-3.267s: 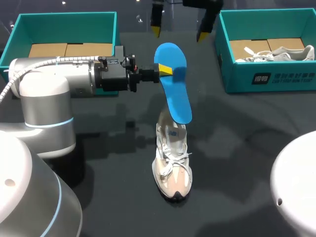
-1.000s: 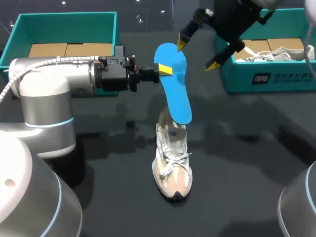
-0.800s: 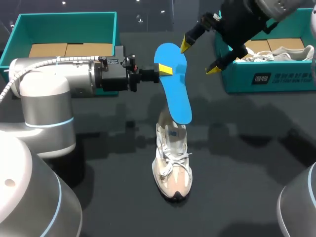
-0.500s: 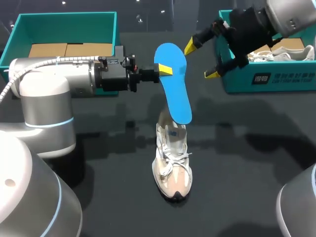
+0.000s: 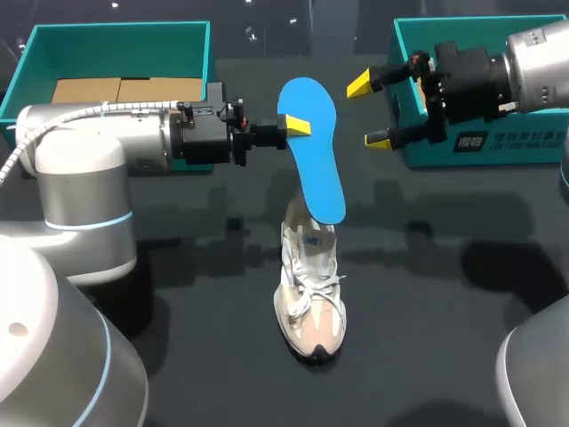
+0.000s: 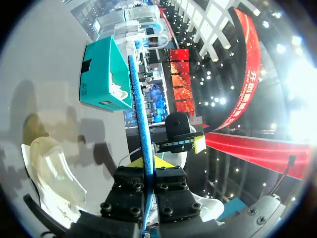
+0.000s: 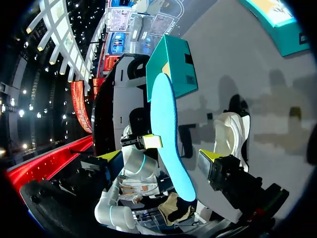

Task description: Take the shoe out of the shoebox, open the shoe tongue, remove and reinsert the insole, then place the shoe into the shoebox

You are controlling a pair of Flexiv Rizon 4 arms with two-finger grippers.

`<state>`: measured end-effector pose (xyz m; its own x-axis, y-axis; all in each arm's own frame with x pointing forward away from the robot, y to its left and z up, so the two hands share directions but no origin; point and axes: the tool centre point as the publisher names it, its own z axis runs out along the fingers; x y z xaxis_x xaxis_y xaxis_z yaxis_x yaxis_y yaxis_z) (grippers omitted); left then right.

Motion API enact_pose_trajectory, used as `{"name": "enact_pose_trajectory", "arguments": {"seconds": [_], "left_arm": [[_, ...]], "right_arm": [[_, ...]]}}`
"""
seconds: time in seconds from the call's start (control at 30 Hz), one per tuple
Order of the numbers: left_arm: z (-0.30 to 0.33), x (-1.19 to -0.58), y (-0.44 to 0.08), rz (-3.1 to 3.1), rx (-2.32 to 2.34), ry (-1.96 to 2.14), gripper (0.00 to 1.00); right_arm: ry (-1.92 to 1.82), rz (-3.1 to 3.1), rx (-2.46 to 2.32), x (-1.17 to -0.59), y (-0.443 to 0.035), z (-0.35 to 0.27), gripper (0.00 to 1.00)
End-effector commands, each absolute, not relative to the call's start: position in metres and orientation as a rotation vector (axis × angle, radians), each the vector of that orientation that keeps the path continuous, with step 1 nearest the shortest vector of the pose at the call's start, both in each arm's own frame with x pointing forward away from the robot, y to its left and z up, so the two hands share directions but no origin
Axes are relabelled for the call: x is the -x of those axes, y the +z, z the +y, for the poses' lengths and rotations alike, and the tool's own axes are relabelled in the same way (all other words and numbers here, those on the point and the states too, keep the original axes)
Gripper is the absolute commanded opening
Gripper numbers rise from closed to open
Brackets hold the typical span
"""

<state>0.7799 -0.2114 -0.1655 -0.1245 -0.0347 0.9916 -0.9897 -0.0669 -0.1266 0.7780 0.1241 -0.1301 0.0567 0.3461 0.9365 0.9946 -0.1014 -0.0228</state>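
The blue insole point(image 5: 313, 156) is out of the shoe and held in the air above the middle of the desk point(image 5: 178, 267). It hangs steeply, broad end up and narrow end down over the shoe's heel opening. Whether that lower tip touches the shoe cannot be told. The left arm's fingers point(image 5: 300, 126) are pressed onto the insole near its upper end, pinching it by one long edge. The shoe point(image 5: 311, 294) lies on the desk under it, toe toward the robot and laces loose.

The removal looks done and reinsertion is the step in hand. The narrow end probably has to be steered into the collar and slid toward the toe, and the shoe would likely need steadying so it does not skid.

The right arm's fingers point(image 5: 359, 85) are spread wide and hold nothing. They sit just beside the insole's upper end, on its far side from the left arm and apart from it. They look placed either to take the free edge or to drop to the shoe.

Bare desk lies all round the shoe. The tight spot is behind the right arm, where the teal shoebox point(image 5: 533, 147) has its front wall close. A second teal box point(image 5: 116, 31) stands at the far left, well apart.
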Motion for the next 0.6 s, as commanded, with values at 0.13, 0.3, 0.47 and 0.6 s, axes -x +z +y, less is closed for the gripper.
{"name": "enact_pose_trajectory", "arguments": {"seconds": [0.13,0.3,0.47,0.6], "left_arm": [[-0.212,-0.780,-0.166,-1.291,-1.221,1.340,0.00],[-0.212,-0.780,-0.166,-1.291,-1.221,1.340,0.00],[-0.209,-0.777,-0.164,-1.360,-1.132,1.515,0.00],[-0.203,-0.775,-0.159,-1.441,-1.017,1.686,0.00]], "right_arm": [[-1.117,-1.324,1.509,-0.776,-0.135,0.123,1.00],[-1.133,-1.312,1.498,-0.775,-0.140,0.125,1.00],[-1.151,-1.300,1.480,-0.775,-0.144,0.125,1.00],[-1.163,-1.290,1.471,-0.775,-0.145,0.125,1.00]]}}
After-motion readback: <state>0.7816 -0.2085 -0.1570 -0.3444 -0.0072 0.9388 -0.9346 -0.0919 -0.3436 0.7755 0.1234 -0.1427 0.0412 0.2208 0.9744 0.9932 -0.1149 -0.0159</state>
